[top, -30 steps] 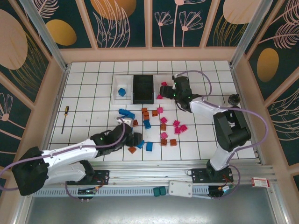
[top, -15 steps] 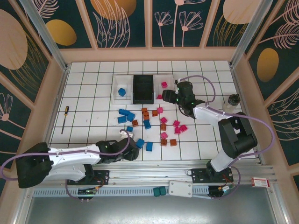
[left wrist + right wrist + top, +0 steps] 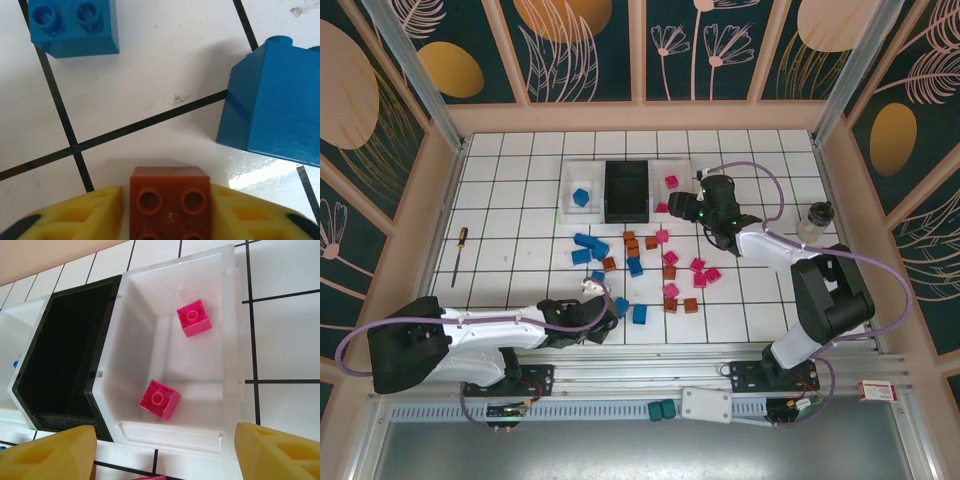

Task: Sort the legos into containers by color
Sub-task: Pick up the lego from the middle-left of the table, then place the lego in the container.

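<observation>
My left gripper is closing on an orange-brown lego, studs-up between the yellow fingers on the tiles; from above, that gripper sits near the front edge. Blue legos lie just beyond it. My right gripper is open, hovering in front of the right white container, which holds two pink legos. The black container stands between it and the left white container, which holds one blue lego. Blue, orange-brown and pink legos lie scattered mid-table.
A screwdriver lies at the left of the tiled floor. A small bottle stands by the right wall. Two teal blocks and a flat white box rest on the front rail.
My left gripper moved toward the near edge and is closing on the orange-brown lego. My right gripper barely moved and stays open.
</observation>
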You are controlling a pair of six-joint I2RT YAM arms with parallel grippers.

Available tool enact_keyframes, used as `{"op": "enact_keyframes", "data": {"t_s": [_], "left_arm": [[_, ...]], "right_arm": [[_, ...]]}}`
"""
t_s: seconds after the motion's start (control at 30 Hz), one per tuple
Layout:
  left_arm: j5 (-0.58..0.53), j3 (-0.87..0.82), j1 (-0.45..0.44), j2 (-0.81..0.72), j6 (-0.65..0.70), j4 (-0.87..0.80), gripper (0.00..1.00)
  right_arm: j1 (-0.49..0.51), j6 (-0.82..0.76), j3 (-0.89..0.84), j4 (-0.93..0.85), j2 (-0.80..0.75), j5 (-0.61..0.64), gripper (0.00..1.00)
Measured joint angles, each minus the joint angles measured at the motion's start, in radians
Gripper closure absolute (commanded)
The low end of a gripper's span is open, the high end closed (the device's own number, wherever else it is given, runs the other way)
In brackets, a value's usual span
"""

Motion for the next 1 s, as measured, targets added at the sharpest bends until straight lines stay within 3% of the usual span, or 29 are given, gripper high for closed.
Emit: {"op": "enact_keyframes", "data": {"t_s": [0.1,0.3,0.47,0.63,0.9,0.97,1.0], "left_arm": [[0.003,-0.002,0.001,-0.017,-0.003,0.001,0.71],[-0.026,0.032,0.023,-0.117,0.006,-0.002,0.72],[-0.043,0.163,0.214,-0.105,0.089,0.08,0.74],[-0.019,0.375,0.388,0.123,0.19,0.215,0.76],[0.039,0.736,0.516,0.513,0.264,0.3,0.77],[0.042,0.799,0.531,0.587,0.27,0.301,0.72],[0.045,0.828,0.538,0.623,0.27,0.3,0.64]], "right_arm": [[0.0,0.0,0.0,0.0,-0.002,0.0,0.26],[0.0,0.002,-0.034,0.006,-0.031,0.0,0.26],[0.0,0.008,-0.082,0.012,-0.076,0.0,0.26],[0.0,0.011,-0.121,0.01,-0.109,0.0,0.26],[0.0,0.026,-0.205,0.002,-0.199,0.001,0.26],[0.0,0.026,-0.218,-0.003,-0.218,0.004,0.26],[0.0,0.026,-0.224,-0.005,-0.229,0.004,0.26]]}}
